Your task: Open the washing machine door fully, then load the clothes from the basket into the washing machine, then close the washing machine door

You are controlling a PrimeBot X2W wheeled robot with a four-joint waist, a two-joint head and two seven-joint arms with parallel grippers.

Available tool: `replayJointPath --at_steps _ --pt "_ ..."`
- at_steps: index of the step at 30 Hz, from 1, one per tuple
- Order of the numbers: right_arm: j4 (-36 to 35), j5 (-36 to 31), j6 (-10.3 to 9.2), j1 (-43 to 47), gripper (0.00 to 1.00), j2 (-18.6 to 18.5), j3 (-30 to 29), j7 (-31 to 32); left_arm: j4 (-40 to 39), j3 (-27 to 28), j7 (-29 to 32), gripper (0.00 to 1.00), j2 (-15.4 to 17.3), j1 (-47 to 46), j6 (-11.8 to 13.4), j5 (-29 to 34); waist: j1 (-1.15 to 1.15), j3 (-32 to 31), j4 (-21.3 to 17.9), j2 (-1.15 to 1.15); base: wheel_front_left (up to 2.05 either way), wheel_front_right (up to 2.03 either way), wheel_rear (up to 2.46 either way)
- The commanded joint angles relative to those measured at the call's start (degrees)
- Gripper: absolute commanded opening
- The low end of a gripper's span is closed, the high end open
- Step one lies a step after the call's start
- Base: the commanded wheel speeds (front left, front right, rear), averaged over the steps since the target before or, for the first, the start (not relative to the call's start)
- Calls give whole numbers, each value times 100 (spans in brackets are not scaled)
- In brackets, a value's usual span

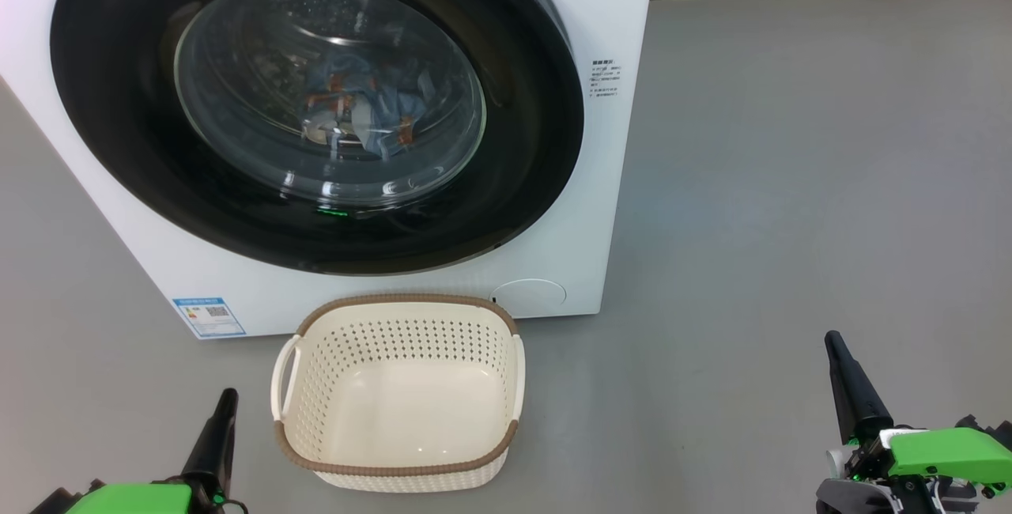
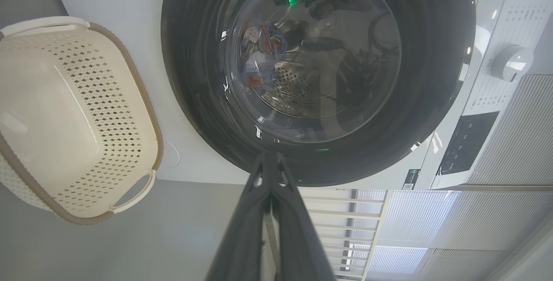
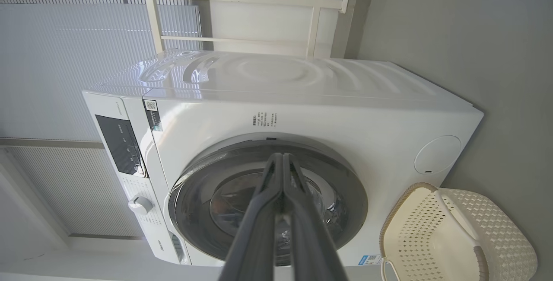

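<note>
The left pincer (image 1: 227, 397) and right pincer (image 1: 832, 338) are both pressed together, empty. Ahead of them the door (image 1: 522, 142) sits shut with the clothes (image 1: 360, 107) behind its glass. The basket (image 1: 407, 300) lies bare between them. Risk: an unlatched door could swing open.

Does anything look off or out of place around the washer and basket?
Nothing stands out. The washing machine door sits shut, the clothes lie inside behind its glass, and the basket stands upright and empty on the floor before it.
</note>
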Motion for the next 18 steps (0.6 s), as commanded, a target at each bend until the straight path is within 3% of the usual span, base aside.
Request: replayJointPath --at_steps 1,18 --pt "-188 191 -5 -41 0 7 91 70 -93 219 64 0 63 -252 -15 -160 0 2 0 0 0 0 0" --pt "-189 207 -5 -41 0 8 90 73 -92 222 69 0 62 -254 -15 -175 0 3 0 0 0 0 0"
